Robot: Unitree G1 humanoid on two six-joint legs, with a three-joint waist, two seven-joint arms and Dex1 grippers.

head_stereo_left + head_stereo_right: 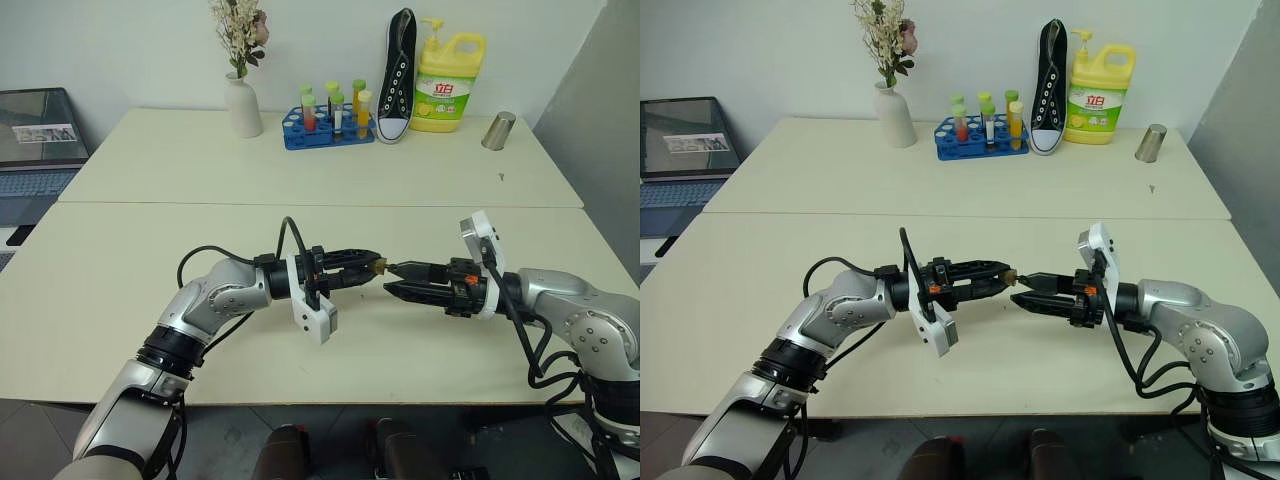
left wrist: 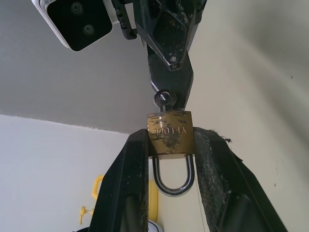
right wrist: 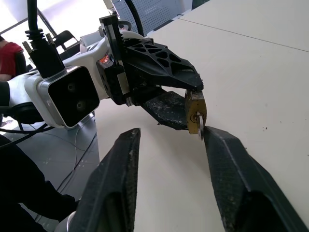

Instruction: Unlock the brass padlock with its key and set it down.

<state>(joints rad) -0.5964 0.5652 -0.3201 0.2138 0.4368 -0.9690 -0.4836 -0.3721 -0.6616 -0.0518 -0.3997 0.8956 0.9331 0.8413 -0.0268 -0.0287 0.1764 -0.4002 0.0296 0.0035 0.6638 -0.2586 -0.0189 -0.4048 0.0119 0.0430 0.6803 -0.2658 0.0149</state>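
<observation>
L gripper [image 2: 170, 145] clamped on brass padlock [image 2: 169, 134] body, shackle back between its jaws. Key [image 2: 165, 99] in keyway. R gripper [image 3: 166, 137] jaws apart, one fingertip touching key.

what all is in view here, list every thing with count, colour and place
small brass padlock: 1, yellow-gold with silvery shackle, clamped between the left gripper's fingers above the near table
small metal key: 1, silvery, in the padlock's keyhole
cream tables: 2, pushed together
white ceramic vase with dried flowers: 1, far table
blue test-tube rack: 1, coloured tubes, far table
black-and-white sneaker: 1, upright against the wall
yellow detergent bottle: 1, beside the sneaker
metal cup: 1, silvery, far table
laptop: 1, grey, off the tables' left end
left gripper: black, shut on the padlock
right gripper: black, open, fingers either side of the key
</observation>
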